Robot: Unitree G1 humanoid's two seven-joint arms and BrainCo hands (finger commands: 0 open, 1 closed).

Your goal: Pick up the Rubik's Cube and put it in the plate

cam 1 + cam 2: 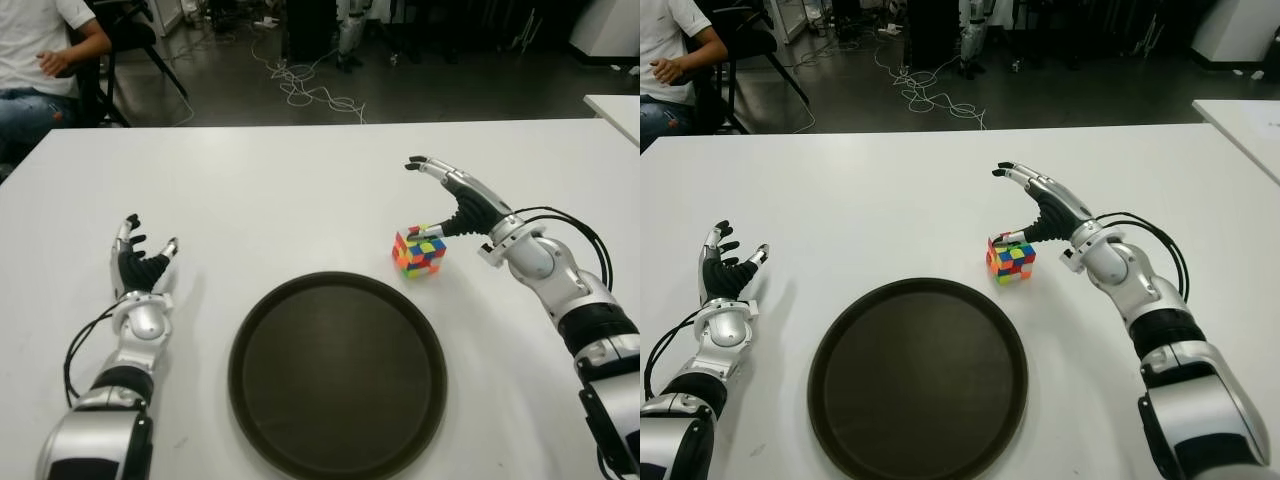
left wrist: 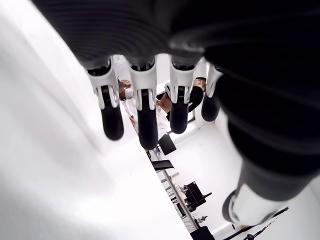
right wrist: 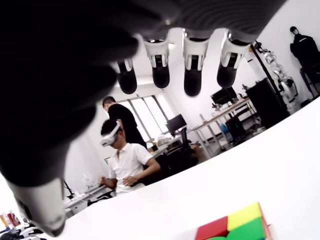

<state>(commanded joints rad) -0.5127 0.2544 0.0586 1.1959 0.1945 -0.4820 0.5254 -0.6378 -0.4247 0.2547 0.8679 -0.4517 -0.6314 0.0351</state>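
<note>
The Rubik's Cube (image 1: 419, 251) stands on the white table (image 1: 300, 190), just past the right rim of the dark round plate (image 1: 337, 380). My right hand (image 1: 452, 200) is close beside the cube on its right. Its fingers (image 1: 432, 167) stretch out above and beyond the cube, and the thumb tip comes down by the cube's top edge. It is open and holds nothing. In the right wrist view a corner of the cube (image 3: 235, 227) shows below the extended fingers (image 3: 192, 70). My left hand (image 1: 140, 262) shows to the left of the plate, fingers spread, holding nothing.
A seated person (image 1: 40, 60) is at the table's far left corner. Cables (image 1: 300, 85) lie on the floor behind the table. Another white table (image 1: 615, 105) stands at the far right. The right wrist view shows a seated person wearing a headset (image 3: 125, 160).
</note>
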